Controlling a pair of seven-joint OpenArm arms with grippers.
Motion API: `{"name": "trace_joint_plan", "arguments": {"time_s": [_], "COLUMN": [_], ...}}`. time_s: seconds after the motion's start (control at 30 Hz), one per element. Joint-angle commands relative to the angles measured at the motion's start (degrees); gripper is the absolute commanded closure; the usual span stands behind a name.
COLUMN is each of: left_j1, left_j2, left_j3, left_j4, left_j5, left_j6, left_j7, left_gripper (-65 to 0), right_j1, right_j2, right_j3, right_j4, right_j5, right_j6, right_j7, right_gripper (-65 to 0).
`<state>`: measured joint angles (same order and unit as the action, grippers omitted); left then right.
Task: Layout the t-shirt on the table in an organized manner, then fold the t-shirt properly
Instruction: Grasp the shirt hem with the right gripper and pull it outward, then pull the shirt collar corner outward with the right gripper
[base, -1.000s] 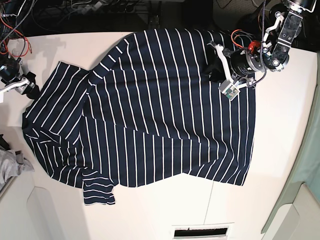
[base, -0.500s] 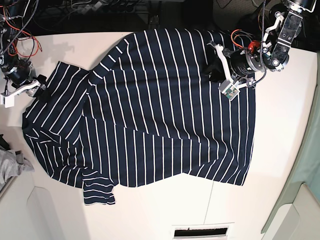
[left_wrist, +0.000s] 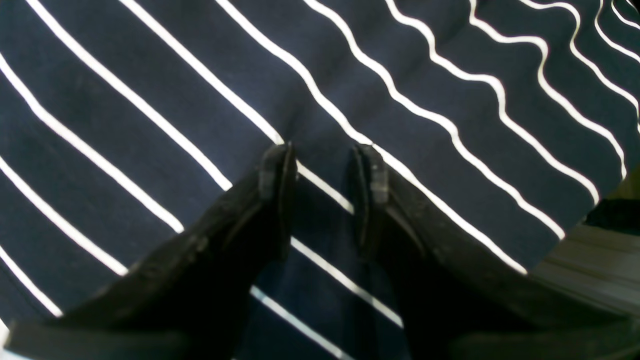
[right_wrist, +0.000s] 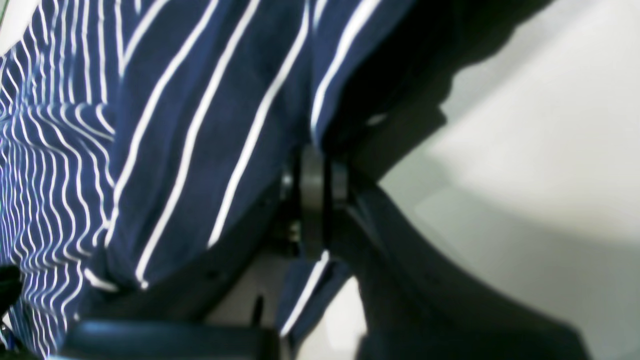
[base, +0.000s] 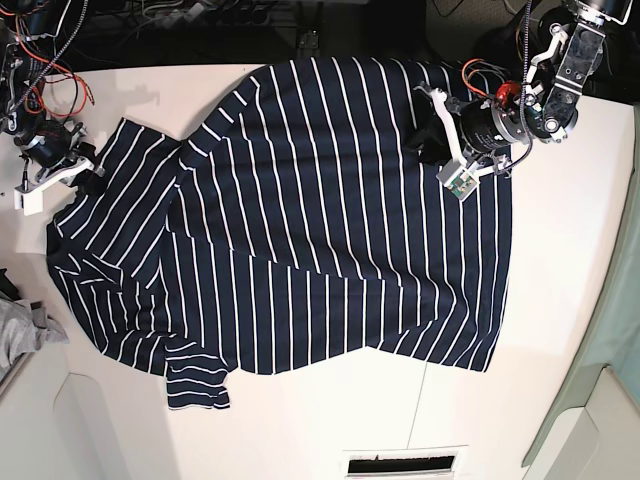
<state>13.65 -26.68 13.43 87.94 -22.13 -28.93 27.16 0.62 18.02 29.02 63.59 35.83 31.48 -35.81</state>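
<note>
White table (base: 560, 330) under rumpled striped t-shirt (base: 300, 230); right jaws pinching its edge, left jaws parted.

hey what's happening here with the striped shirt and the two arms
A two-armed robot is laying out a dark striped t-shirt on a white table. The shirt lies mostly spread, though its sleeve end is bunched. The right end effector has shut on the shirt's edge at that end. The left end effector rests over the fabric at the opposite end with its jaws apart, gripping nothing. Folding has not begun. A small grey cloth sits at the table's edge.
</note>
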Motion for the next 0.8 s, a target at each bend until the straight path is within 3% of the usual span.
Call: {"name": "trace_joint_plan", "arguments": {"time_s": [0.0, 0.13, 0.23, 0.53, 0.77], "left_j1": [-0.2, -0.2, -0.3, -0.5, -0.7], "left_j2": [-0.7, -0.6, -0.6, -0.6, -0.6], "left_j3": [-0.3, -0.3, -0.3, -0.3, -0.3], "left_j4": [0.4, 0.4, 0.4, 0.4, 0.4], "left_j5": [0.6, 1.1, 1.2, 1.2, 1.2], "left_j6": [0.3, 2.8, 3.0, 3.0, 3.0], "left_j7": [0.3, 0.5, 0.5, 0.5, 0.4], "left_gripper": [-20.2, -20.2, -20.2, -20.2, -20.2], "right_j1": [0.4, -2.7, -5.7, -20.0, -30.5], "right_j2": [1.0, 1.0, 1.1, 1.1, -1.1], "right_j3": [1.4, 6.3, 8.5, 9.0, 9.1], "right_j4": [2.3, 9.3, 14.1, 25.5, 34.2], "right_j5": [1.3, 6.5, 7.1, 8.5, 9.9], "right_j6": [0.7, 0.7, 0.9, 0.9, 0.9], "right_j7": [-0.1, -4.2, -6.4, -6.4, -6.4], "right_gripper": [0.0, 0.0, 0.0, 0.0, 0.0]}}
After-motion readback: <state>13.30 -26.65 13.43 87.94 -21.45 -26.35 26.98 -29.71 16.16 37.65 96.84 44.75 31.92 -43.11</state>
